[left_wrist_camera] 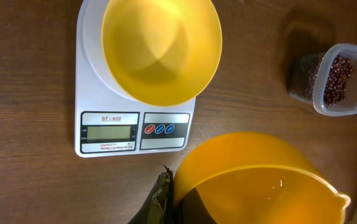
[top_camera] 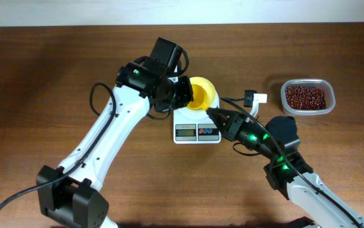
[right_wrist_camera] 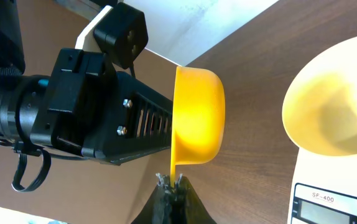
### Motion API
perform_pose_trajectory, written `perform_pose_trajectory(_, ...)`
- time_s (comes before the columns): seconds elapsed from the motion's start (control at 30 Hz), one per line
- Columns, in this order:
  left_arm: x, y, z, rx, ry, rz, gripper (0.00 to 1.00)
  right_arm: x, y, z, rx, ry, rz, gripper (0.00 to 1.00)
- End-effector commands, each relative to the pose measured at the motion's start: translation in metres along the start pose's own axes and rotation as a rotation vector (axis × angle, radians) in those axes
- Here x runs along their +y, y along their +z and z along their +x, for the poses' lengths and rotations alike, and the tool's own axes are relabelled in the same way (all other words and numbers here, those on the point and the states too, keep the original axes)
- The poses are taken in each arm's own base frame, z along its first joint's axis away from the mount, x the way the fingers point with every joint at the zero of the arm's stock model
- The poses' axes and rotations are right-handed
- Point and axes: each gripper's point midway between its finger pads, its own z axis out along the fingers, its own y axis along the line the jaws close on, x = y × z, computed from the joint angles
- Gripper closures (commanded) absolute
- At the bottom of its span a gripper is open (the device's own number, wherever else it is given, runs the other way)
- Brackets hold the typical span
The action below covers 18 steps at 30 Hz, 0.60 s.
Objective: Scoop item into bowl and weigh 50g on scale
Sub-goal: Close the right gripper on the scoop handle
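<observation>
Brown wood-grain table (top_camera: 42, 76) runs under both arms. Nearest us, the right gripper (right_wrist_camera: 172, 183) reaches up from the front right, its jaws closed tight on the thin tab at the lower edge of the yellow scoop (right_wrist_camera: 197, 118). The scoop is tipped on its side above the table, over the bowl on the scale (left_wrist_camera: 91, 74). The left gripper (top_camera: 185, 95) comes in from the left and also grips it, jaws pinched shut on the scoop's wall. The white scale sits mid-table with its grey display (left_wrist_camera: 107, 132) facing the front; we cannot read it. The pale yellow bowl (left_wrist_camera: 160, 50) rests upright on its platform. Farther right, well apart from the scale, the clear tub (top_camera: 331, 98) holds the dark red-brown beans (top_camera: 305, 97).
</observation>
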Motion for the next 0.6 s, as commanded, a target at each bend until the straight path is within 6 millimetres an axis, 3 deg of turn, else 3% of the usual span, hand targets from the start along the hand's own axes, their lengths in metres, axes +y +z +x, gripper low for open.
perform_pose_trajectory(0.0,0.0001,0.0009,-0.0025,-0.006,-0.009,-0.009,1.00,0.0060,0.0026,-0.0024,0.000,-0.014,-0.014,0.90)
perform_pose_trajectory(0.57,0.0029,0.0009,0.0002,0.004,-0.013,-0.021,1.00,0.0057,0.0026,-0.0029,-0.003,-0.014,-0.012,0.92)
